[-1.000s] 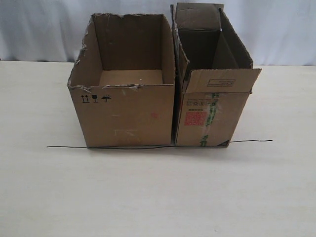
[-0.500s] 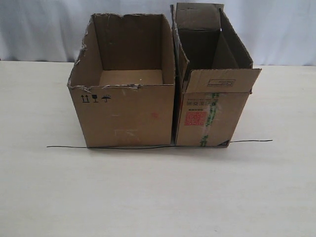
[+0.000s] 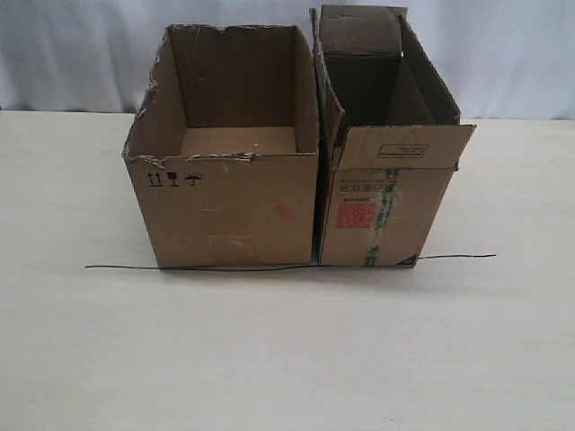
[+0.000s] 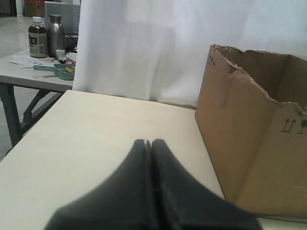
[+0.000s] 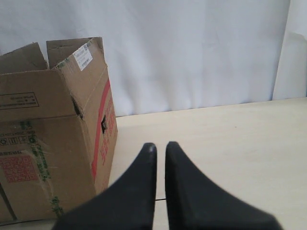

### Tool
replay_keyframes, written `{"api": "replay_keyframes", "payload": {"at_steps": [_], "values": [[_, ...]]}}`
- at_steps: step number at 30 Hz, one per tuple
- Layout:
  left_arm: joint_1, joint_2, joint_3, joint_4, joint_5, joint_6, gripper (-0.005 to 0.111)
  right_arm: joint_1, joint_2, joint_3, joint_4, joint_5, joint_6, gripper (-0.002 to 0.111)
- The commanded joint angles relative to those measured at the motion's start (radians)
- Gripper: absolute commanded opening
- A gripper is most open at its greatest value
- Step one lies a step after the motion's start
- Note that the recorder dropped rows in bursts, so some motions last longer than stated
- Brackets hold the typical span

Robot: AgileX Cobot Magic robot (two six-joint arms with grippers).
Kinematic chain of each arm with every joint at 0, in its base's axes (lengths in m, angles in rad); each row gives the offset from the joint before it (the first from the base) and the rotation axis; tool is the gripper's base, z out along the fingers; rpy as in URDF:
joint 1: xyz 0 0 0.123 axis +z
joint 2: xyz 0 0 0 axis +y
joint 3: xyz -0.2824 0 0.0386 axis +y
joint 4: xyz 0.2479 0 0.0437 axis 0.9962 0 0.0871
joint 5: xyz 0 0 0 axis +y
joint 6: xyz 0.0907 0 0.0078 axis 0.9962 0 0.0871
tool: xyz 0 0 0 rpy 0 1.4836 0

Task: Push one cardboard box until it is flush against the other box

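Note:
The wide, low brown box (image 3: 225,206) with ragged top edges stands left of the taller, narrow box (image 3: 382,215) with its red label and green tape. Their sides meet along a thin dark seam, and both fronts sit on a black line (image 3: 117,267). Neither gripper shows in the exterior view. In the left wrist view my left gripper (image 4: 149,142) is shut and empty, apart from the wide box (image 4: 249,143). In the right wrist view my right gripper (image 5: 160,145) holds nothing, with only a thin slit between its fingers, beside the tall box (image 5: 48,143).
A white curtain (image 3: 503,54) hangs behind the pale table (image 3: 287,359). In the left wrist view a side table (image 4: 29,72) carries bottles (image 4: 43,36) beyond the table's edge.

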Motion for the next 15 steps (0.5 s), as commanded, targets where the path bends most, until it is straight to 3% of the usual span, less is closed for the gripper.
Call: {"api": "replay_keyframes", "payload": {"at_steps": [1,7,15], "values": [[0.002,-0.004,0.002,-0.007,-0.002,-0.001,0.000,-0.002,-0.004,0.005,0.002,0.004,0.000,0.005],[0.002,-0.004,0.002,-0.003,0.001,-0.001,0.000,-0.002,-0.004,0.005,0.002,0.004,0.002,0.005],[0.002,-0.004,0.002,0.109,0.013,-0.001,0.000,-0.002,-0.004,0.005,0.002,0.004,0.002,0.005]]}}
